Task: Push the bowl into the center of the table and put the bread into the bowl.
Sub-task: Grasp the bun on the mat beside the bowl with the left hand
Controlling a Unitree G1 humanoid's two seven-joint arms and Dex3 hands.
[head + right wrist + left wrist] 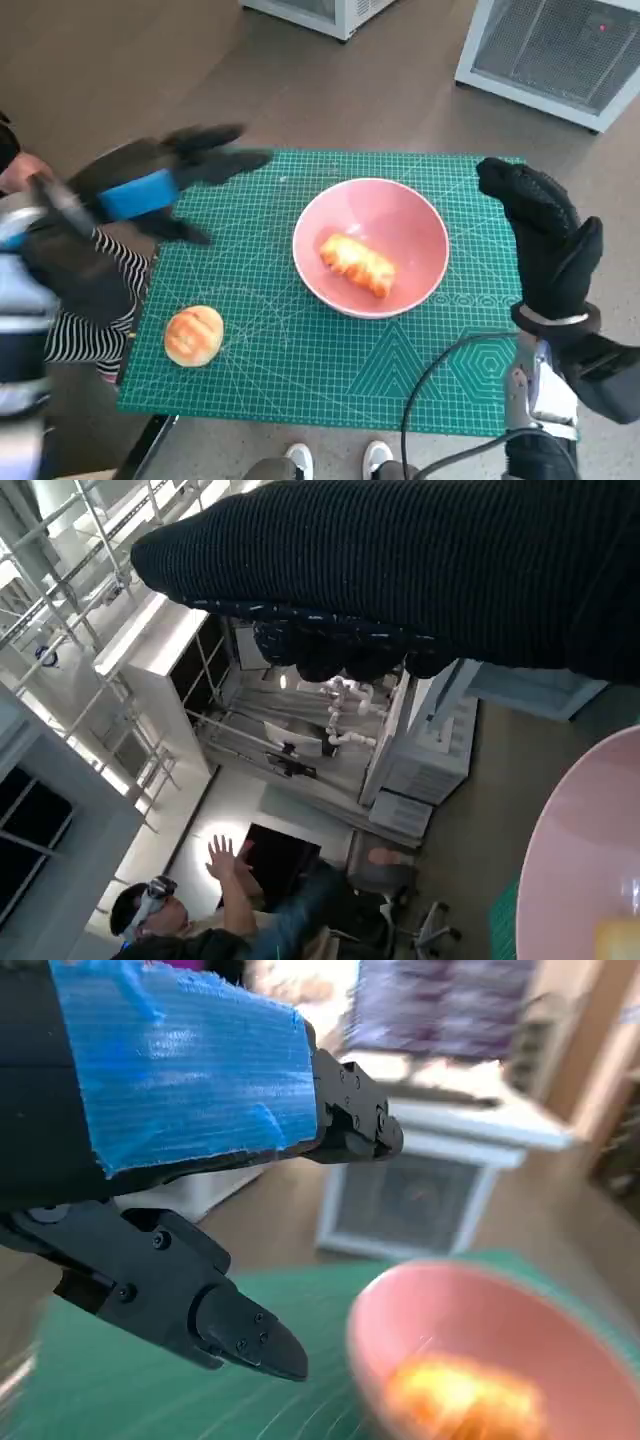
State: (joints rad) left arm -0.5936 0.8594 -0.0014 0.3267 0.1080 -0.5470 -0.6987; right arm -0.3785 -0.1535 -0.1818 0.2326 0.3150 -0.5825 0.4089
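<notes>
A pink bowl (400, 222) stands near the middle of the green cutting mat (280, 350), with a long golden bread (357, 263) lying inside it. The left wrist view shows the bowl (500, 1310) and bread (465, 1400) blurred; the right wrist view catches only part of the bowl and a bit of the bread. A round bun (193, 335) lies on the mat near its front left corner. My left hand (150, 190) hovers above the mat's left side, fingers spread and holding nothing. My right hand (545, 240) stands upright at the mat's right edge beside the bowl, fingers apart, holding nothing.
White appliances (560, 50) stand on the floor beyond the table. A person in striped clothes (90, 335) sits at the table's left side. Shoes (335, 458) show below the front edge. A black cable (440, 400) crosses the front right corner. A person (220, 910) shows far off in the right wrist view.
</notes>
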